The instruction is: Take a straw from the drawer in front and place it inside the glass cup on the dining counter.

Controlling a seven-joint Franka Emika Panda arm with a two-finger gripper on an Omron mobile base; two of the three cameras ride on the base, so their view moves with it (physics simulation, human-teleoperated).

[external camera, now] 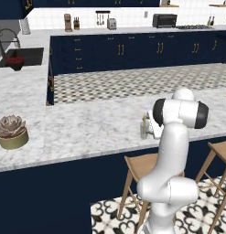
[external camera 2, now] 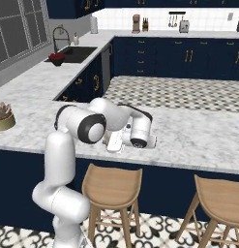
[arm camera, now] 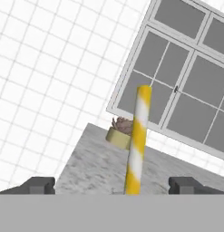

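A yellow-and-white striped straw (arm camera: 137, 136) stands nearly upright between the fingertips in the hand view. My gripper (arm camera: 113, 186) is open, with both fingers well clear of the straw. In the left base view the small greyish glass cup (external camera: 143, 130) sits on the dining counter (external camera: 87, 128) just left of my hand. The straw (external camera: 144, 119) pokes up out of it. My own arm hides the cup and the fingers in the right base view. The drawer is out of view.
A gold-potted succulent (external camera: 11, 132) (external camera 2: 1, 115) (arm camera: 122, 129) stands at the counter's left end. Wooden stools (external camera: 146, 167) (external camera 2: 111, 184) sit below the counter's front edge. Behind lie the tiled floor, navy cabinets and a sink (external camera 2: 72, 53).
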